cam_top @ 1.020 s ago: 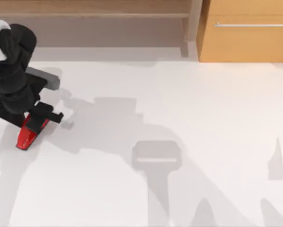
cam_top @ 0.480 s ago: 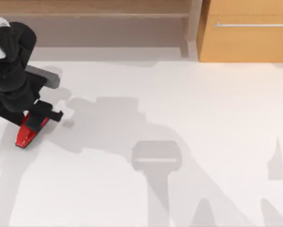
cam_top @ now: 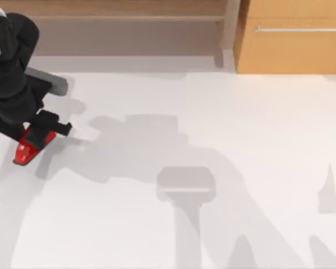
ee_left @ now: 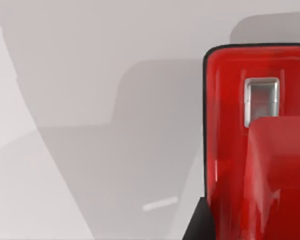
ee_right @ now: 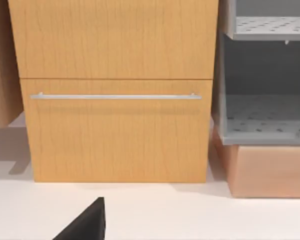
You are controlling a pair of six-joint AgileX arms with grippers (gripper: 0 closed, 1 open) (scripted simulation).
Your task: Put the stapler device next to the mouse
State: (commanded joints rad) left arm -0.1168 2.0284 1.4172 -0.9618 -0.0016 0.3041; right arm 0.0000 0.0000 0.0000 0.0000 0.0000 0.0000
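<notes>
Stapler device (cam_top: 25,149) carried leftward, left gripper (cam_top: 37,133) clamped

Bulky matte-black left arm (cam_top: 13,84), white upper segment, black claw (cam_top: 44,130).

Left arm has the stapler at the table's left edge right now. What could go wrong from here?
1. The left gripper seems to hold the red stapler by one end only, with its tapered tip sticking out free. It could pivot or slip during a fast move.
2. The stapler sits far at the white table's left side, and I see no mouse in these views, so the carry may be long and the drop spot unconfirmed.
</notes>
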